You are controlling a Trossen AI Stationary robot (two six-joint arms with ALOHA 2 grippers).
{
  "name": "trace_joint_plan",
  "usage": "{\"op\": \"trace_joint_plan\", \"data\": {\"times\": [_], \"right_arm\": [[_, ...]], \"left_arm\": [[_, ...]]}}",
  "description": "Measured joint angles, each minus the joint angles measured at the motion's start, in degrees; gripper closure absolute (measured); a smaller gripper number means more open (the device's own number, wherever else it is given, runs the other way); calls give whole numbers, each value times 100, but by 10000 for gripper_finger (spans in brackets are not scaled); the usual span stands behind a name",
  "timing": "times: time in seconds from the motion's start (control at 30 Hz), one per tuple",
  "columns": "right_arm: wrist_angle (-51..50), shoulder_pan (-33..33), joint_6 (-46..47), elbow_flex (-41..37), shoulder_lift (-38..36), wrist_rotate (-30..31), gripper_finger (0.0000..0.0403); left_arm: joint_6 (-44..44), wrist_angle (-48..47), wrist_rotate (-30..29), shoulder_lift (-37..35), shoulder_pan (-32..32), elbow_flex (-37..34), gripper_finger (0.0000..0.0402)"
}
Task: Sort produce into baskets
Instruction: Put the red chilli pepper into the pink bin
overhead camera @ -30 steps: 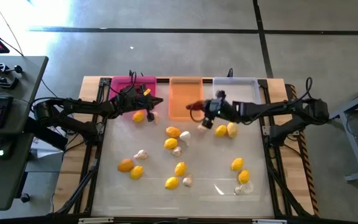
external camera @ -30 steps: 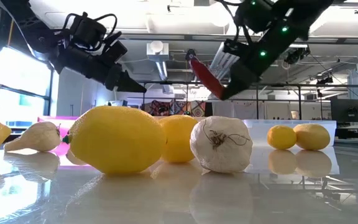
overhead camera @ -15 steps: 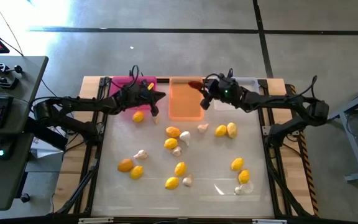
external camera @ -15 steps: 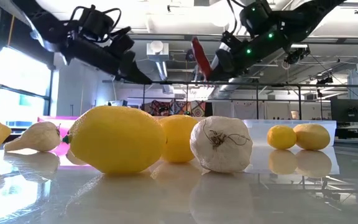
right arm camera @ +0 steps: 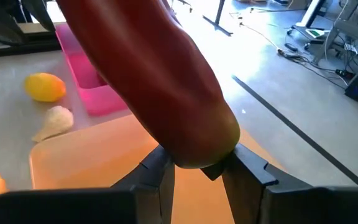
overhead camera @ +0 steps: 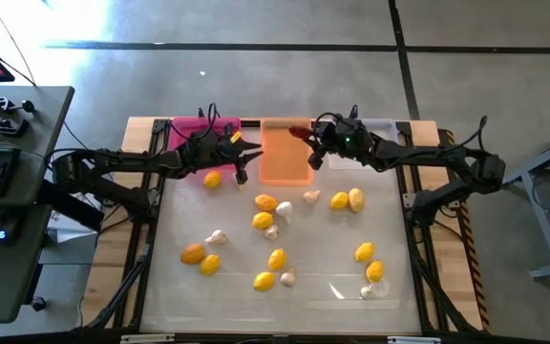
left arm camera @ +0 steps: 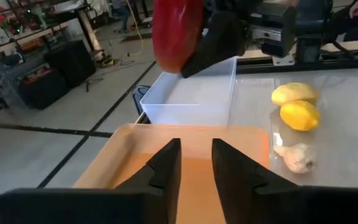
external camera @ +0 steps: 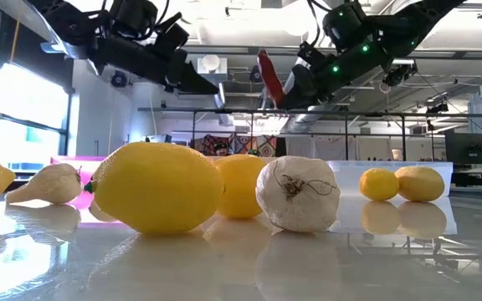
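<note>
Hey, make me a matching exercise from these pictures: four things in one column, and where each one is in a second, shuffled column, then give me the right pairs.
Column one:
1. Long dark red chili pepper
2. Translucent orange plastic tray
3. Magenta-pink plastic tray
4. Clear whitish plastic tray

Column two:
A. Rightmost of the three trays in the high view
B. Middle of the tray row
C. Clamped in the right gripper, above the orange tray
D. Leftmost of the three trays, by the left arm

Pairs: 1-C, 2-B, 3-D, 4-A
</note>
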Motion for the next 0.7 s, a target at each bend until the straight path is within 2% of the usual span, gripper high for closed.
{"op": "trace_joint_plan", "data": {"times": [0.33, 0.7], "right_arm": [[443, -2, -23, 2, 456, -252, 304], [1040, -17, -61, 2, 640, -833, 304]], "left_arm": [[349, 324, -2, 0, -36, 0, 260], [619, 657, 192, 0, -39, 0, 242]]}}
